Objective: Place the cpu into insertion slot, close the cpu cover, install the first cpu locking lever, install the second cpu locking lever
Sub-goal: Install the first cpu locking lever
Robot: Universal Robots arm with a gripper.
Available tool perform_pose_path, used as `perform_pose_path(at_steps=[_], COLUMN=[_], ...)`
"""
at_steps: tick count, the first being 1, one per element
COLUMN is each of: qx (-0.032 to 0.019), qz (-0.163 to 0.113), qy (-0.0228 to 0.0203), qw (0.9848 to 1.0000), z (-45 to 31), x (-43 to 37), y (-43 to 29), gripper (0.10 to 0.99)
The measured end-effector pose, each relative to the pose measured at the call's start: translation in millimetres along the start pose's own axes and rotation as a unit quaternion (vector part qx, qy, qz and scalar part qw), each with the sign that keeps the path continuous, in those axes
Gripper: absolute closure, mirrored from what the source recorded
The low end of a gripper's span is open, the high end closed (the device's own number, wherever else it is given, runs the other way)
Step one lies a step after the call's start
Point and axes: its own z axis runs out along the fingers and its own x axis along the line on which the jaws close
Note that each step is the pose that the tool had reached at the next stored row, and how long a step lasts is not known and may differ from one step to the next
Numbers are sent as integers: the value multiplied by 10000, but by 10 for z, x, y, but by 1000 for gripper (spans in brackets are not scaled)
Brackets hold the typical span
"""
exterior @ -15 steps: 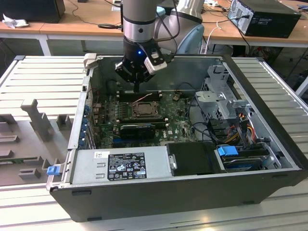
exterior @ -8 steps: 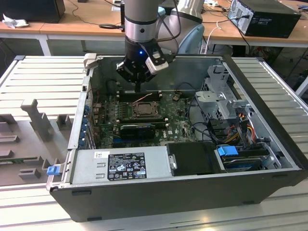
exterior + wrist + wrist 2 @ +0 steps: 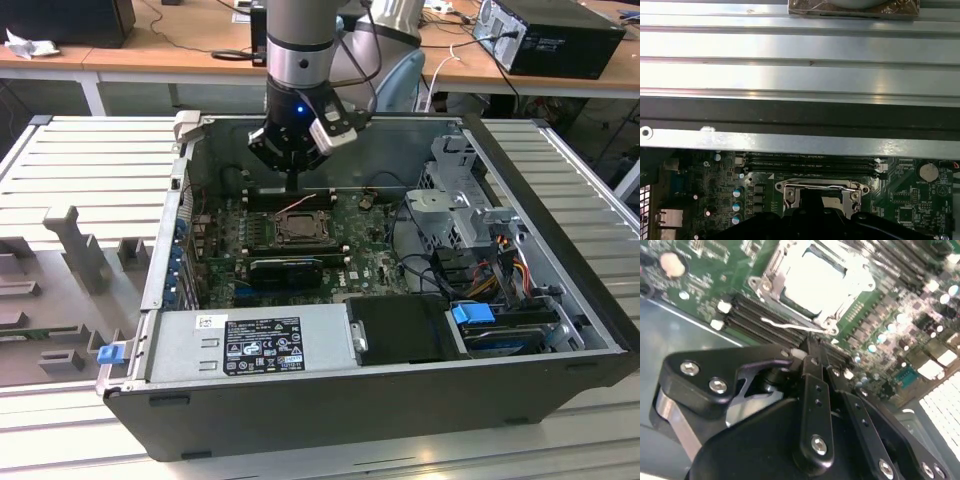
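Green motherboard lies flat inside an open black computer case that rests on a ribbed metal desk. A grey and black robot arm reaches down into the case from 12 o'clock in the exterior view. Its black hand hangs just above the far edge of the board, over the long black memory slots. In the second wrist view the fingers are pressed together into one narrow tip with nothing between them, pointing at the memory slots just beside the socket.

The insertion slot sits near the middle of the board, at 6 o'clock from the hand in the exterior view. In the second wrist view the cpu lies seated in it, its metal face glaring white. The cpu cover lies down around the chip as a thin grey frame. In the first wrist view the cover shows as a grey rim partly hidden by the hand. A thin pale wire lever stands raised from the socket's corner nearest the hand, slanting over the memory slots; it is not latched.

A black graphics card lies at 6 o'clock from the socket, and a grey power supply fills the near edge of the case.
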Motion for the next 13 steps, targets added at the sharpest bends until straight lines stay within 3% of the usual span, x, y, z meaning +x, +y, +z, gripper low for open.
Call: perform_pose_path(at_steps=[4, 5, 6, 7, 8, 9, 13], qx=[0, -32, -182, -276, -318, -412, -426], qz=[0, -1, -4, -6, -7, -9, -15], qy=[1, -1, -5, -8, -9, -12, -14], qw=[10000, 10000, 9998, 9996, 9995, 9991, 9991], z=[1, 2, 3, 5, 6, 15, 120], x=[-99, -118, -126, -134, -136, -144, -146], y=[-3, -6, -11, -20, -28, -47, -67], gripper=[980, 980, 980, 980, 980, 980, 980])
